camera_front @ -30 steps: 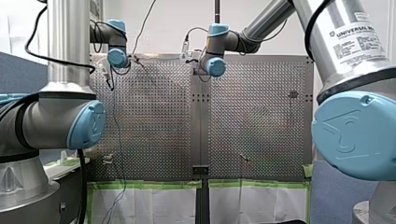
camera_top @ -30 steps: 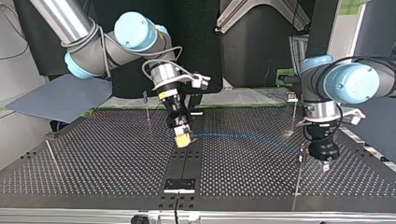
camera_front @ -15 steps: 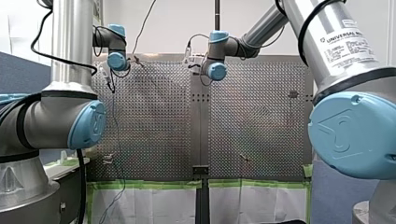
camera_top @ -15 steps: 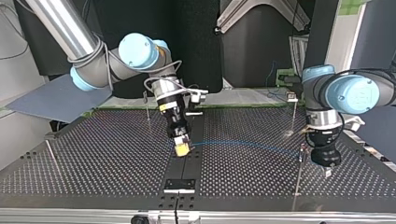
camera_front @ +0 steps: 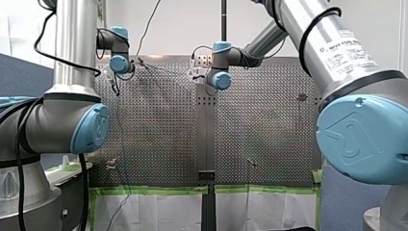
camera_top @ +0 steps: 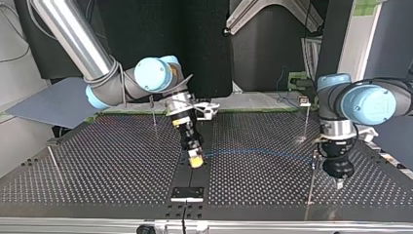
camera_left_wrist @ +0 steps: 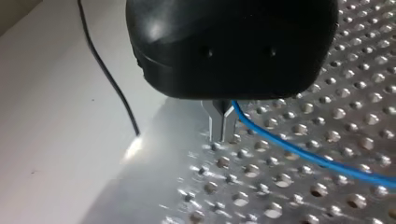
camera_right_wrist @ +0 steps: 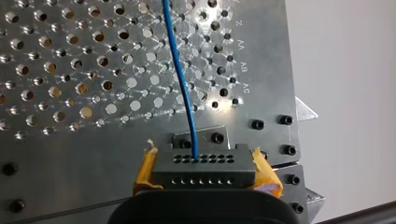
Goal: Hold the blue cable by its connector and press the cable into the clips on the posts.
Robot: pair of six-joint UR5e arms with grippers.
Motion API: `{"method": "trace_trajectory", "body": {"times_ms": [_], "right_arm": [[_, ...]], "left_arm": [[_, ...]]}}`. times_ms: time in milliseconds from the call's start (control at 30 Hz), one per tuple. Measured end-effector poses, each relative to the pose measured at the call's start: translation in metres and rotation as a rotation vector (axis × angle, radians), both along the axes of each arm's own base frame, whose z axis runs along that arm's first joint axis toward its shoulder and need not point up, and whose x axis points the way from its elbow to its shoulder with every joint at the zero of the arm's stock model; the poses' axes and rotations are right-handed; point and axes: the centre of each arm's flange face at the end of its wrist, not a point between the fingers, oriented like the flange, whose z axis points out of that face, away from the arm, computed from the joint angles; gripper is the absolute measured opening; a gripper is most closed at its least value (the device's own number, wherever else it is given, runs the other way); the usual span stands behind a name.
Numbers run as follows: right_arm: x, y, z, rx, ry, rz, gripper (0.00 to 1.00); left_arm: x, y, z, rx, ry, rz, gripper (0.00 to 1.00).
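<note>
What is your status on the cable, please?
Right gripper shut on connector. Left gripper shut, blue cable beside its fingers. Cable spans between both. Nothing seen blocking.

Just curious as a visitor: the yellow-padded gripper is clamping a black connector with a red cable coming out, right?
The cable is blue, not red; the right wrist view shows it. The rest holds: my right gripper, with yellow pads, clamps the black connector.
</note>
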Motion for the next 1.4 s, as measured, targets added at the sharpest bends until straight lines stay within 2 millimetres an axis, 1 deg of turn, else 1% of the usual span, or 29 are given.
{"method": "trace_trajectory", "body": {"times_ms": [67, 200, 433, 467, 500, 533, 567, 600, 667, 700, 767, 800, 833, 867, 900, 933, 1133, 1400], "right_arm": [[-0.001, -0.005, 0.004, -0.002, -0.006, -0.002, 0.00], [-0.002, -0.016, 0.017, -0.019, -0.024, -0.006, 0.00], [-0.001, -0.025, 0.043, -0.057, -0.052, -0.003, 0.00], [-0.001, -0.026, 0.046, -0.061, -0.055, -0.003, 0.00], [0.000, -0.026, 0.049, -0.065, -0.058, -0.002, 0.00], [0.000, -0.027, 0.050, -0.066, -0.059, -0.002, 0.00], [0.000, -0.027, 0.051, -0.066, -0.059, -0.002, 0.00], [0.000, -0.026, 0.052, -0.066, -0.059, -0.001, 0.00], [0.001, -0.026, 0.052, -0.064, -0.057, 0.000, 0.00], [0.001, -0.026, 0.052, -0.061, -0.054, 0.000, 0.00], [0.001, -0.025, 0.051, -0.058, -0.050, 0.001, 0.00], [0.001, -0.025, 0.051, -0.055, -0.046, 0.001, 0.00], [0.000, -0.025, 0.050, -0.053, -0.044, 0.001, 0.00], [0.000, -0.025, 0.050, -0.052, -0.042, 0.001, 0.00], [0.000, -0.024, 0.050, -0.050, -0.040, 0.001, 0.00], [0.000, -0.024, 0.050, -0.049, -0.039, 0.001, 0.00], [0.000, -0.024, 0.049, -0.045, -0.034, 0.001, 0.00], [-0.001, -0.025, 0.048, -0.044, -0.032, -0.001, 0.00]], "left_arm": [[0.004, 0.001, -0.004, -0.002, 0.007, -0.003, 0.00], [0.008, 0.006, -0.007, -0.016, 0.003, -0.001, 0.00], [0.010, 0.011, -0.007, -0.027, -0.004, -0.008, 0.00], [0.010, 0.011, -0.007, -0.027, -0.005, -0.014, 0.12], [0.010, 0.011, -0.007, -0.026, -0.005, -0.019, 0.12], [0.011, 0.010, -0.007, -0.025, -0.005, -0.023, 0.18], [0.011, 0.009, -0.007, -0.024, -0.005, -0.028, 0.35], [0.011, 0.009, -0.007, -0.023, -0.006, -0.031, 0.35], [0.010, 0.007, -0.007, -0.024, -0.003, -0.036, 0.42], [0.010, 0.008, -0.007, -0.024, 0.001, -0.035, 0.42], [0.009, 0.009, -0.009, -0.027, 0.013, -0.030, 0.60], [0.008, 0.009, -0.009, -0.027, 0.018, -0.028, 0.60], [0.008, 0.010, -0.010, -0.028, 0.023, -0.025, 0.73], [0.007, 0.010, -0.011, -0.029, 0.030, -0.020, 0.96], [0.007, 0.011, -0.011, -0.030, 0.036, -0.015, 0.96], [0.006, 0.012, -0.012, -0.029, 0.043, -0.009, 1.00], [0.001, 0.013, -0.016, -0.006, 0.091, 0.037, 1.00], [-0.014, 0.005, -0.016, 0.048, 0.156, 0.043, 1.00]]}}
